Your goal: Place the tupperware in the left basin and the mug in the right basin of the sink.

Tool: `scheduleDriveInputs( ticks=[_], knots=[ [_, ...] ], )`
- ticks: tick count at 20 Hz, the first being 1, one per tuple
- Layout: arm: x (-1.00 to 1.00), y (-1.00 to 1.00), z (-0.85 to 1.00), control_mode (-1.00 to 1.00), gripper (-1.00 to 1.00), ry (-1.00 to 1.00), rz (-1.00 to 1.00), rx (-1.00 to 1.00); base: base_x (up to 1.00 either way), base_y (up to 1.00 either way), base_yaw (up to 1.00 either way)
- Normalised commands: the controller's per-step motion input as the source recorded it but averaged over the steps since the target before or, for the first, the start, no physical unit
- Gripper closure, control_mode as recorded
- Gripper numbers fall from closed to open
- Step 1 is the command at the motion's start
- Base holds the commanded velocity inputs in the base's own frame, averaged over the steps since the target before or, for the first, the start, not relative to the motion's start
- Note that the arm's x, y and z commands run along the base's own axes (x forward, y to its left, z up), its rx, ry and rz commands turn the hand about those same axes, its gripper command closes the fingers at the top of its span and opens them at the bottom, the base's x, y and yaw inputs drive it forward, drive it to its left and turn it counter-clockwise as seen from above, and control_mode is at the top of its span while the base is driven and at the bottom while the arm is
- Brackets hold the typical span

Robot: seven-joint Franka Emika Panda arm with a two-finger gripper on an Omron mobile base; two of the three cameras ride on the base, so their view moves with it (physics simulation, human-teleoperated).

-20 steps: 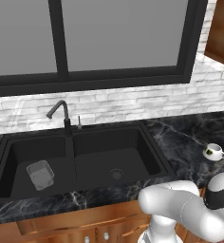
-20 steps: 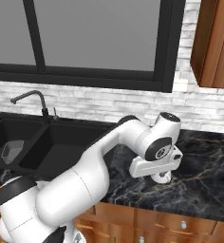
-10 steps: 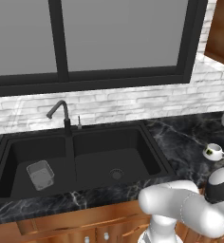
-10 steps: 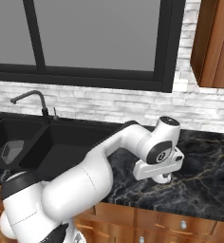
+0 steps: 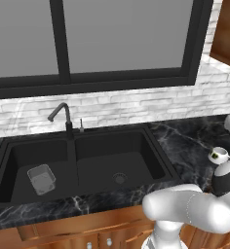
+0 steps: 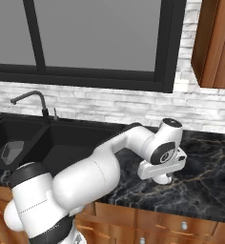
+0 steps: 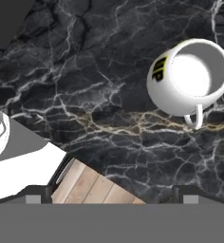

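With the translucent grey tupperware (image 5: 41, 178) already in the black left basin (image 5: 19, 155), the spread, empty claw (image 7: 107, 197) must descend onto the white handled mug (image 7: 189, 83) standing on the marble desk (image 7: 85, 71).

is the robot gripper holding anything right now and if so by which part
Nothing is held. The gripper is open above the black marble counter, and the small white mug stands apart from its fingertips.
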Motion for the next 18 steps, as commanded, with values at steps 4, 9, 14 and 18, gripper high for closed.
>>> scheduleDriveInputs(
  ticks=[4, 9, 14, 18],
  knots=[
    [0.30, -0.11, -0.14, -1.00, -1.00, 0.00, 0.00, 0.00, 0.00, 0.00, 0.00],
    [0.25, -0.16, -0.17, -1.00, -1.00, 0.00, 0.00, 0.00, 0.00, 0.00, 0.00],
    [0.24, -0.17, -0.22, -1.00, -1.00, 0.00, 0.00, 0.00, 0.00, 0.00, 0.00],
    [0.17, -0.17, -0.15, -1.00, -1.00, 0.00, 0.00, 0.00, 0.00, 0.00, 0.00]
  ],
)
